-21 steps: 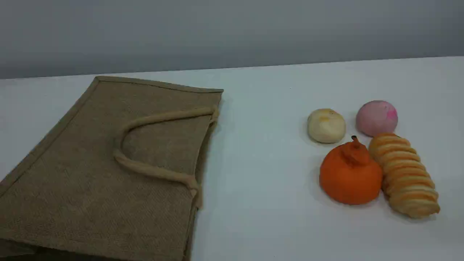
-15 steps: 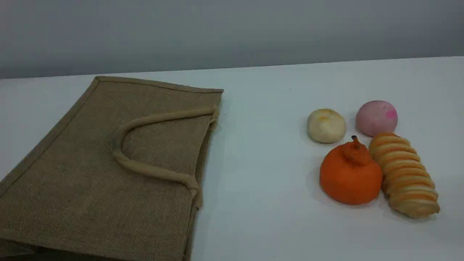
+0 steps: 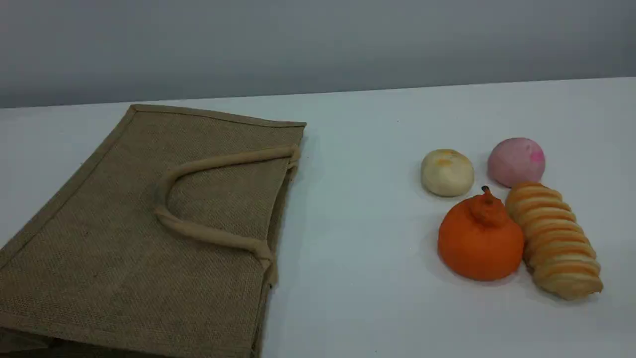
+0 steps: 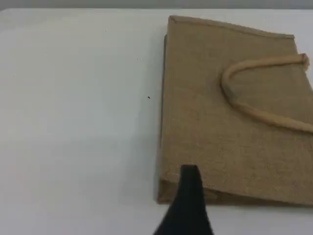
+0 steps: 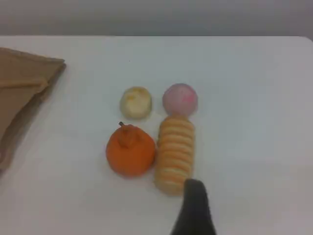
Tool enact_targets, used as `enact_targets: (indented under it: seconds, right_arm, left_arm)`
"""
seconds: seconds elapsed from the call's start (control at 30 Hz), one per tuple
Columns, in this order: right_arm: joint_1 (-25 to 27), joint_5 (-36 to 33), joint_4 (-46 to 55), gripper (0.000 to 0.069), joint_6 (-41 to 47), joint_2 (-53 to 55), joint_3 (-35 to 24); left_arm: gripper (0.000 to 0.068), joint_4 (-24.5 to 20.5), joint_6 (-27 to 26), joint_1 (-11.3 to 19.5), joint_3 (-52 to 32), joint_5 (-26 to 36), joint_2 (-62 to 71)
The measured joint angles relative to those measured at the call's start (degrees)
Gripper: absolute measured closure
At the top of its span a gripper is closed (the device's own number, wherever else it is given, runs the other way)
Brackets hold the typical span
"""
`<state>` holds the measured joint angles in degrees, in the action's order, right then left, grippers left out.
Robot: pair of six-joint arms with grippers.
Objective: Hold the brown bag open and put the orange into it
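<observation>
The brown bag (image 3: 149,238) lies flat on the left of the white table, its beige loop handle (image 3: 208,233) resting on top and its mouth facing right. The orange (image 3: 479,243) sits upright at the right, touching a striped roll. Neither arm shows in the scene view. One dark fingertip (image 4: 190,196) of my left gripper hangs over the near edge of the bag (image 4: 230,122), holding nothing. One dark fingertip (image 5: 195,205) of my right gripper hovers near the striped roll, just right of it and closer to the camera, also empty.
A pale bun (image 3: 447,172) and a pink bun (image 3: 516,161) sit behind the orange. A long orange-striped bread roll (image 3: 556,238) lies against the orange's right side. A wide strip of bare table (image 3: 357,223) separates the bag from the foods.
</observation>
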<state>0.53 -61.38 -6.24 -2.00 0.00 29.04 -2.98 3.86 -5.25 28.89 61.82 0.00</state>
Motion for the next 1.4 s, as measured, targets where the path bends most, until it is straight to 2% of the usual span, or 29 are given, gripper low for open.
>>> enact_targets:
  seconds: [1.13, 1.4]
  right_arm:
    - [0.0, 0.47, -0.44, 0.0213, 0.06, 0.0, 0.0]
    - [0.0, 4.88, -4.84, 0.0213, 0.06, 1.69, 2.99]
  left_arm:
    - [0.0122, 0.0, 0.0, 0.0, 0.07, 0.0, 0.0]
    - [0.0122, 0.0, 1.97, 0.0, 7.18, -0.11, 7.72]
